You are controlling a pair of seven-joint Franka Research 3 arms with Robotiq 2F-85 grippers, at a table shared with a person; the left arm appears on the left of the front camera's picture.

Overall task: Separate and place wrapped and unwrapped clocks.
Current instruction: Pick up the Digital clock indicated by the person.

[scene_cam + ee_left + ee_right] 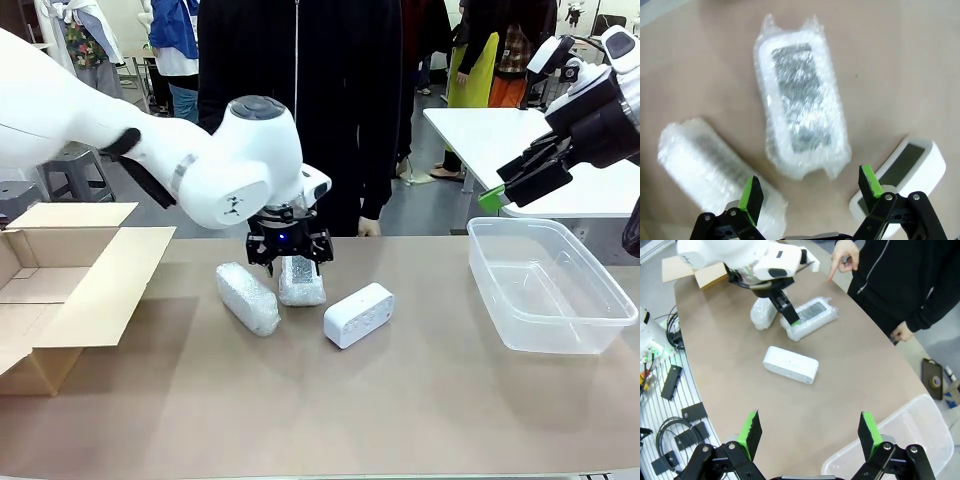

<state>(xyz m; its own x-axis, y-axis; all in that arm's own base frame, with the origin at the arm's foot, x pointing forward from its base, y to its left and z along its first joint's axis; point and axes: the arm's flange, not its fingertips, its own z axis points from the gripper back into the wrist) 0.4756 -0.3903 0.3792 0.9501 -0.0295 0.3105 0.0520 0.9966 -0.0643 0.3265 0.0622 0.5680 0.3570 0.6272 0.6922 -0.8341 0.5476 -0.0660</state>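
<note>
**Ana:** Brown table (300,400), cardboard box (60,290) at nine o'clock, clear tub (565,335) at three o'clock. Where are the clocks?

**Ben:** All three lie mid-table, close together. The left gripper (810,192) hangs over them, fingers spread wide, holding nothing. In its wrist view the middle wrapped clock (802,107) lies face up at twelve o'clock from the fingers, beyond the tips and not between them. The second wrapped clock (705,165) sits at eight o'clock, with one pad overlapping its end in that view. The bare clock (905,170) is at four o'clock.

**Ana:** How will the wrapped one handle?

**Ben:** Light, I'd guess: stiff inside, with a soft, crinkly, slippery skin. I'd grip across its short width at the middle, so the pads press through to the hard body. The loose wrap at the ends would slide. The bare one looks smooth and rigid.

**Ana:** And the right gripper (505,185)?

**Ben:** Up at two o'clock above the tub, fingers wide apart, empty.
</note>
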